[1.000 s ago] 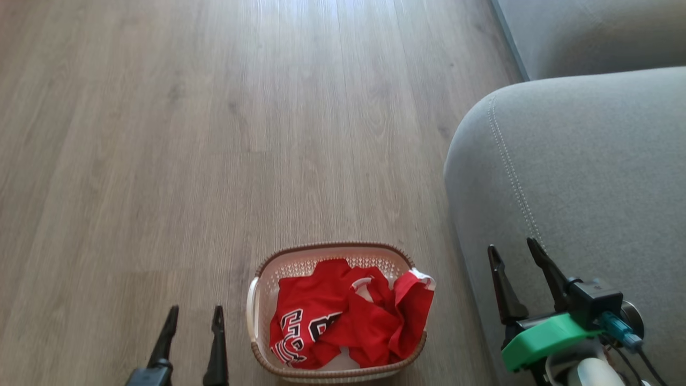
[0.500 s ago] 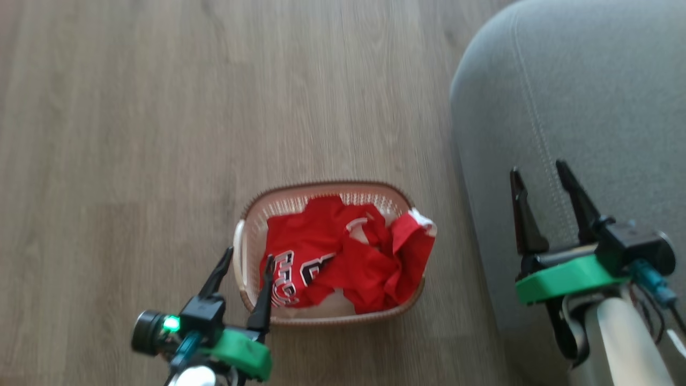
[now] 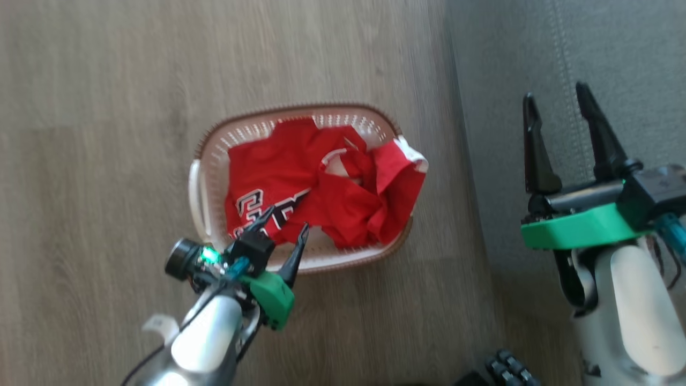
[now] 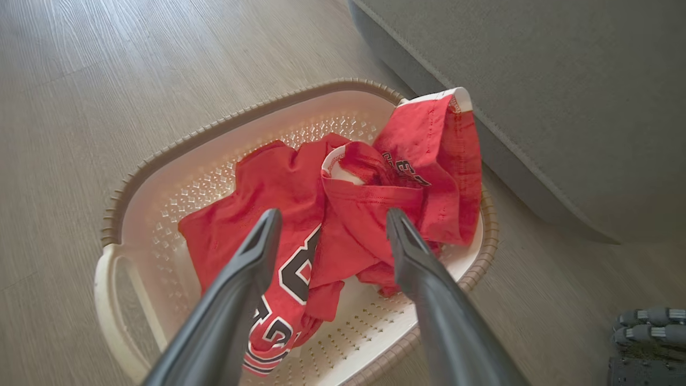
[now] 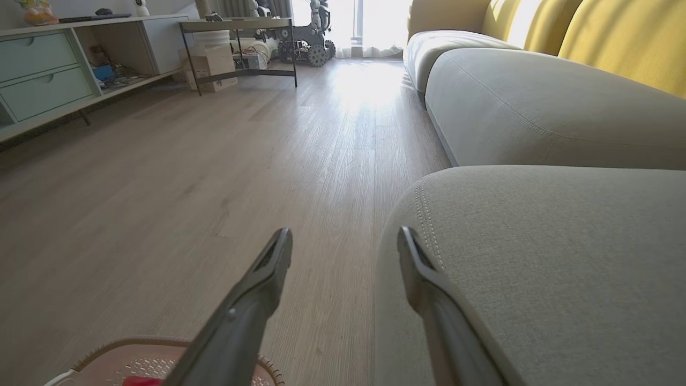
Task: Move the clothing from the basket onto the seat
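Clothing (image 3: 321, 193), two pieces, one basket (image 3: 212, 161)

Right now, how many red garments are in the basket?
2 visible: a lettered jersey in the basket's left half, another garment bunched at its right, draped over the rim. More could lie underneath.

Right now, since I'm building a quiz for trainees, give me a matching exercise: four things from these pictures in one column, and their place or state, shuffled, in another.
Column one:
1. red clothes
2. basket
3. left hand
4. right hand

Column two:
A. open, up beside the grey sofa
B. standing on the wooden floor
C. crumpled inside the basket
D. open, poised over the red clothes

Pairs: 1-C; 2-B; 3-D; 4-A.
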### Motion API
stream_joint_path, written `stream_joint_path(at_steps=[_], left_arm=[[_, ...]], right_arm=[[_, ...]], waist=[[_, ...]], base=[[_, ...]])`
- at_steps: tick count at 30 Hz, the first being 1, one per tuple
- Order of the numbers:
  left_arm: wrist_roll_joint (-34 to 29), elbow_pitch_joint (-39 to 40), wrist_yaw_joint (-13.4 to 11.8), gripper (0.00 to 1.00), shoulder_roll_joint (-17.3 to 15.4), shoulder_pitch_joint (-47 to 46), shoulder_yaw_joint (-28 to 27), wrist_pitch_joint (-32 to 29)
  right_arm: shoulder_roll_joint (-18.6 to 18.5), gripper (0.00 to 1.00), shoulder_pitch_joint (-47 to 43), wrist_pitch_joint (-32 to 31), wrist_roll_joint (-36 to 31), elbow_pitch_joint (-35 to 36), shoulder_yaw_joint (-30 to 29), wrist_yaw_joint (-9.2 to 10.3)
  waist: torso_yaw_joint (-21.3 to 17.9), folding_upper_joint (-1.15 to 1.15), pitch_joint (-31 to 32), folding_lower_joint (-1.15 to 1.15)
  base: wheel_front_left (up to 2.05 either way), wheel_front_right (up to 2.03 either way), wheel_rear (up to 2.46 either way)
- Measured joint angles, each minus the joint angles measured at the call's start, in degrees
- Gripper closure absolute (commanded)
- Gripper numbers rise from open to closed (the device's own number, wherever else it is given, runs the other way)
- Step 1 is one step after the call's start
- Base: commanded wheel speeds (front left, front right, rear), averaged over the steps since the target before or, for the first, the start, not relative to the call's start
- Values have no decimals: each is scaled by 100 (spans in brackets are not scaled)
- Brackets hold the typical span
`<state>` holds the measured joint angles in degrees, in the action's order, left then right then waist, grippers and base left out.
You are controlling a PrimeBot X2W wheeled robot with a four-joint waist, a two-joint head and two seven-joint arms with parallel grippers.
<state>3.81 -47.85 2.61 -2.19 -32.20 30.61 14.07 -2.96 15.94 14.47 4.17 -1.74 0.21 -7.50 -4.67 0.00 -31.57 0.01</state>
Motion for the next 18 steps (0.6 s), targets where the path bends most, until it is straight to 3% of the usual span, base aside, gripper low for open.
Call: stream_joint_path(at_steps=[5, 18], left_arm=[[-92, -806, -14, 0, 9, -709, 258, -194], [-368, -2130, -448, 0, -78, -1907, 448, -657]], right_arm=[[0, 0, 274, 0, 116, 200, 66, 0], [-1, 0, 672, 1, 463, 552, 324, -1]], waist=[[-191, 0, -500, 0], [-736, 0, -1382, -1]], base=[[0, 0, 0], [0, 0, 0]])
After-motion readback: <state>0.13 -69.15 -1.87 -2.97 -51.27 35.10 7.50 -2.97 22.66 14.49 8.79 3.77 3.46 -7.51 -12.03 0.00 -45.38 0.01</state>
